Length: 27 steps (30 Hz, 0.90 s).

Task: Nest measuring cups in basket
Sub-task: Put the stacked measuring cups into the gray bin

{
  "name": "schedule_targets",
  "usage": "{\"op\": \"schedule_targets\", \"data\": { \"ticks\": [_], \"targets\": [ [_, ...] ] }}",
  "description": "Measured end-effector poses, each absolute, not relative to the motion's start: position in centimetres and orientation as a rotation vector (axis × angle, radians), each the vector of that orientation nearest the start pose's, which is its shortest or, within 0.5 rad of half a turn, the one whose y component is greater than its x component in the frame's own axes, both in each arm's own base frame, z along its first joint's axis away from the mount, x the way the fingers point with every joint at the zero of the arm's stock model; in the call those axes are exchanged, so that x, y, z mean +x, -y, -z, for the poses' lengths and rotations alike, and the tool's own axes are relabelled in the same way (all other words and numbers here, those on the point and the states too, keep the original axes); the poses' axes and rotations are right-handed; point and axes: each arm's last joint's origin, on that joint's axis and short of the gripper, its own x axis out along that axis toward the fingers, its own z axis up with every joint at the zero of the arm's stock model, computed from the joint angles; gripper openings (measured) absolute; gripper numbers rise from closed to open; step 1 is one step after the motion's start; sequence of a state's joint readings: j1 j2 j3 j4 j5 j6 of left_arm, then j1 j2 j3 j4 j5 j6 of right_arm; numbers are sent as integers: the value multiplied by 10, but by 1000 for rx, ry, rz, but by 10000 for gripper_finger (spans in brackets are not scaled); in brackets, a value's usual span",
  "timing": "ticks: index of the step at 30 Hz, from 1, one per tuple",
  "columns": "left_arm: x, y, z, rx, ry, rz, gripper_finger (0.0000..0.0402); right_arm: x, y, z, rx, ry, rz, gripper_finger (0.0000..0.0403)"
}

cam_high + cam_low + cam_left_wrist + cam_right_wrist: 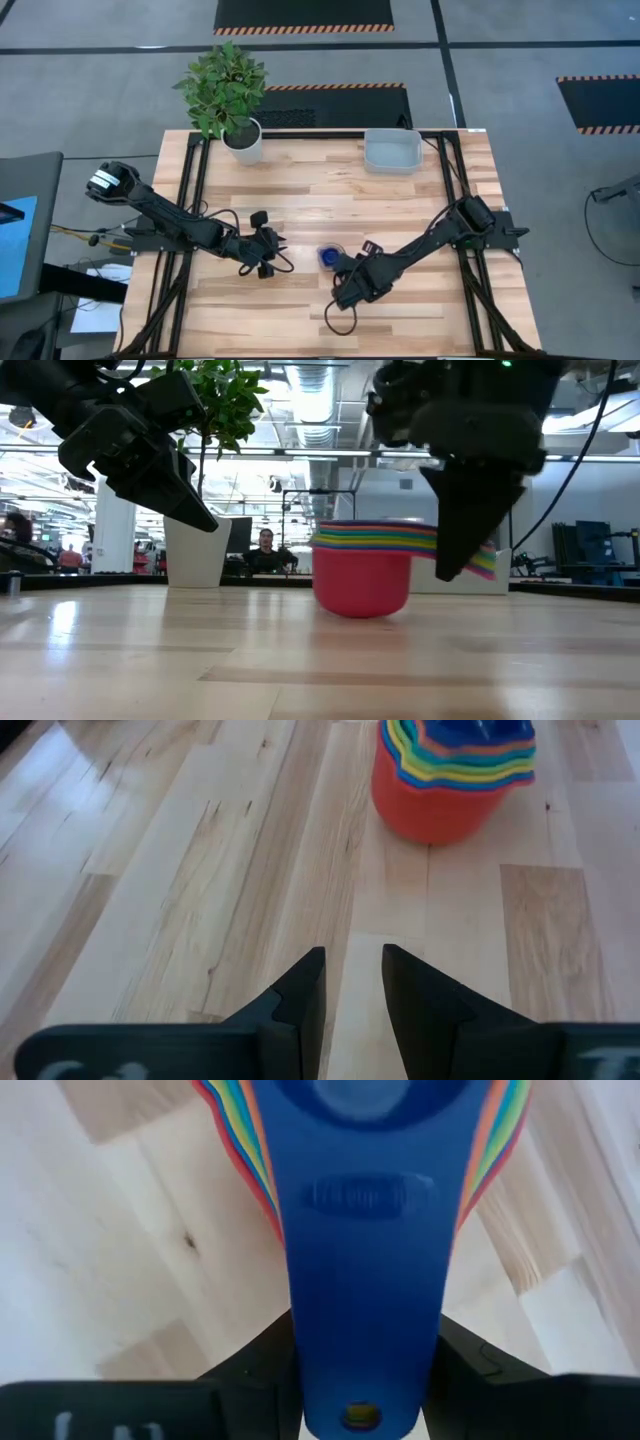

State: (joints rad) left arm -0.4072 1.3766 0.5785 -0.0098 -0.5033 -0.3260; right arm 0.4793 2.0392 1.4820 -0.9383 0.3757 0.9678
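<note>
I see the measuring cups (362, 568) nested in one stack, red on the outside and dark blue on top, standing on the wooden table (300, 190) near its middle. My right gripper (349, 268) is at the stack; in the right wrist view its two fingers (250, 1365) sit on both sides of the stacked handles (364, 1280), closed on them. The left gripper (352, 982) hovers near the stack, on its left side, and touches nothing. Its jaws stand with only a narrow gap and hold nothing. The basket (391, 151) stands at the far edge of the table, well apart from the cups. A white plant pot (244, 140) stands at the far left.
</note>
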Motion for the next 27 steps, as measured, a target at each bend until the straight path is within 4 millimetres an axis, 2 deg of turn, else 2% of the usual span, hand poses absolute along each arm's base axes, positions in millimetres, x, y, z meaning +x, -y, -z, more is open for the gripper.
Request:
{"op": "schedule_targets", "data": {
  "ticks": [12,19,27],
  "targets": [
    [233,85,-162,44,-696,-206,91,334,-159,-163,276,-1102,579,163],
    [233,85,-162,44,-692,-210,91,319,-156,-172,328,-981,645,157],
    [233,85,-162,43,-688,-213,91,306,-163,-174,330,-905,673,158]
  ]
}}
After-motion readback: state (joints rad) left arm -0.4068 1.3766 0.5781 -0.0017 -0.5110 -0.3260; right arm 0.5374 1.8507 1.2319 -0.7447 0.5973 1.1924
